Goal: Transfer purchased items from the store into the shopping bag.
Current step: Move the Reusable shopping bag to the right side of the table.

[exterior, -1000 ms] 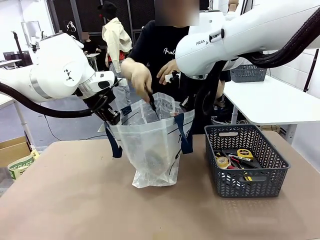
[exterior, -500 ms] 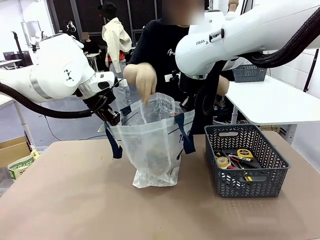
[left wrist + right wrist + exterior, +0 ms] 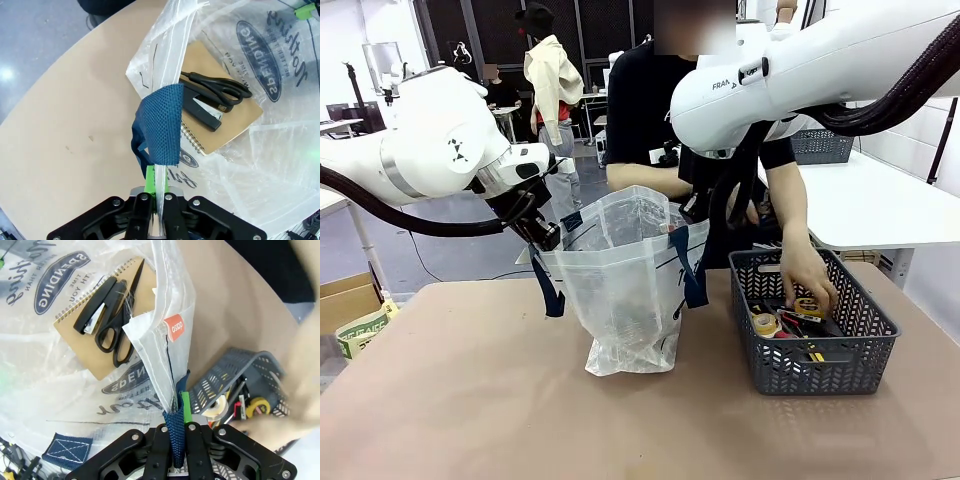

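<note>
Clamping opposite rims of the translucent whitish plastic shopping bag [image 3: 625,290] with navy strap handles, the left gripper [image 3: 154,210] and right gripper [image 3: 175,452] hold its mouth wide. Inside the bag lie a tan spiral notebook [image 3: 235,120], black scissors [image 3: 220,90] and a black stapler [image 3: 202,110]. Right of the bag, a person's hand [image 3: 807,275] reaches into the dark grey plastic lattice basket [image 3: 810,370], touching a yellow tape measure [image 3: 809,307].

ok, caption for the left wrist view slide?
Left tool pinches the shopping bag at its navy handle; inside: spiral notebook, scissors, stapler.
</note>
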Motion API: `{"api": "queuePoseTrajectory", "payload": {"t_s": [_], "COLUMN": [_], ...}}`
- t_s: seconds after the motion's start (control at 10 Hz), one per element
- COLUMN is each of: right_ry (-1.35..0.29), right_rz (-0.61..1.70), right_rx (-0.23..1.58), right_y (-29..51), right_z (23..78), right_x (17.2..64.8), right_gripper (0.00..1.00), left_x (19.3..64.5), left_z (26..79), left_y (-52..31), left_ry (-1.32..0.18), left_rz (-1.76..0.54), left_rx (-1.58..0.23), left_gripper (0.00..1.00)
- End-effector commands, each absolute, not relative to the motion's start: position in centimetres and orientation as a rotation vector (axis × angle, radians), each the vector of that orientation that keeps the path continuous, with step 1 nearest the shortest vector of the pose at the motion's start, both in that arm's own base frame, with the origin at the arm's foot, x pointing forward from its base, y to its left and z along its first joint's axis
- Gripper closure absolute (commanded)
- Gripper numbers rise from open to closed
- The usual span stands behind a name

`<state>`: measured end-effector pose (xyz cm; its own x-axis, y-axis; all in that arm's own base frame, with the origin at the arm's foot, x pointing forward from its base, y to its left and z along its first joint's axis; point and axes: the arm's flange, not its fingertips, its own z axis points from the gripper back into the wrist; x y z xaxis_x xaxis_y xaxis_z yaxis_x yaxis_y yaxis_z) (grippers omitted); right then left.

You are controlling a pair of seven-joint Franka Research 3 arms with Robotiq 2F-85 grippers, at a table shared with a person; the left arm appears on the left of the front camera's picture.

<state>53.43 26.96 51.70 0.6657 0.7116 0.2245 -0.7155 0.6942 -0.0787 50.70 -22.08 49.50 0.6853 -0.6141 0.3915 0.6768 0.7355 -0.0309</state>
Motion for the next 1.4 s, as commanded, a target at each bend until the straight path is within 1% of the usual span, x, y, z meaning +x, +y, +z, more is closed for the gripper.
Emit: {"api": "queuePoseTrajectory", "payload": {"t_s": [0.0,1.3], "right_ry": [-0.246,-0.246], "right_rz": [0.803,0.803], "right_rx": [0.016,0.016], "right_y": [26.86,26.86], "right_z": [51.67,51.67], "right_x": [53.46,53.46], "right_gripper": [1.00,1.00], "left_x": [50.75,50.75], "left_z": [49.59,49.59], "left_y": [-22.00,-22.00], "left_ry": [-0.377,-0.377], "left_rz": [-0.720,-0.720], "left_rx": [-0.180,-0.180], "left_gripper": [1.00,1.00]}}
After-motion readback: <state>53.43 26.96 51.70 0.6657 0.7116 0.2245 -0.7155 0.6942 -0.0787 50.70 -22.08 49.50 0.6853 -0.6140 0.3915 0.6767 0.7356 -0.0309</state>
